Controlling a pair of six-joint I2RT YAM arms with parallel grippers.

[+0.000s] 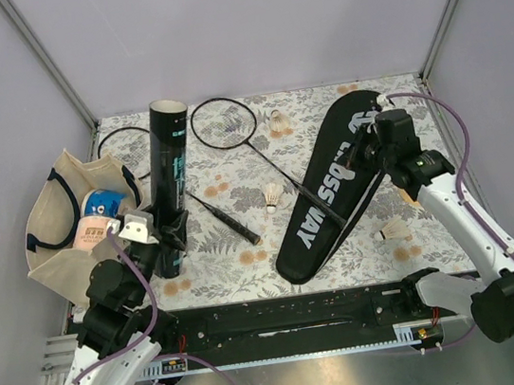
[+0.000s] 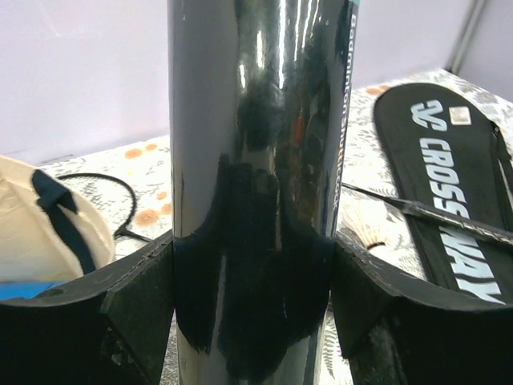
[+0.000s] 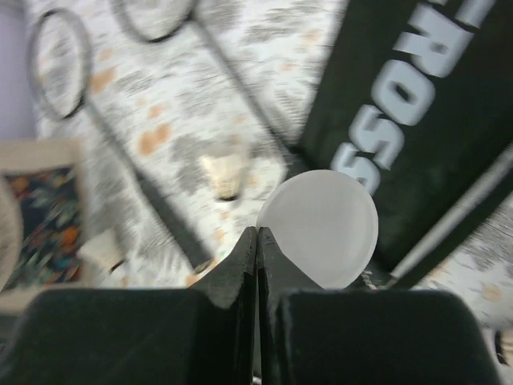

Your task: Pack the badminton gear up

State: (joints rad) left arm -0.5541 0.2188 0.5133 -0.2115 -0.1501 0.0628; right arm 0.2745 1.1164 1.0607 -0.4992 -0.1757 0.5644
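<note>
My left gripper (image 1: 169,232) is shut on the lower part of the long black tube (image 1: 170,171), which stands upright with its open end up; in the left wrist view the tube (image 2: 256,120) fills the space between the fingers (image 2: 136,305). My right gripper (image 3: 256,241) is shut on the rim of a round white lid (image 3: 321,228) and hovers over the wide end of the black "CROSSWAY" cover (image 1: 337,181). One racquet (image 1: 223,122) lies with its shaft across the cover. The other racquet's handle (image 1: 227,218) lies beside the tube. Shuttlecocks (image 1: 275,196) (image 1: 278,122) (image 1: 396,229) lie loose.
The beige tote bag (image 1: 56,230) with a blue and pink pack in it sits at the far left, close to my left arm. Purple walls with metal corner posts close in the floral table (image 1: 249,270). The black base rail (image 1: 284,315) runs along the near edge.
</note>
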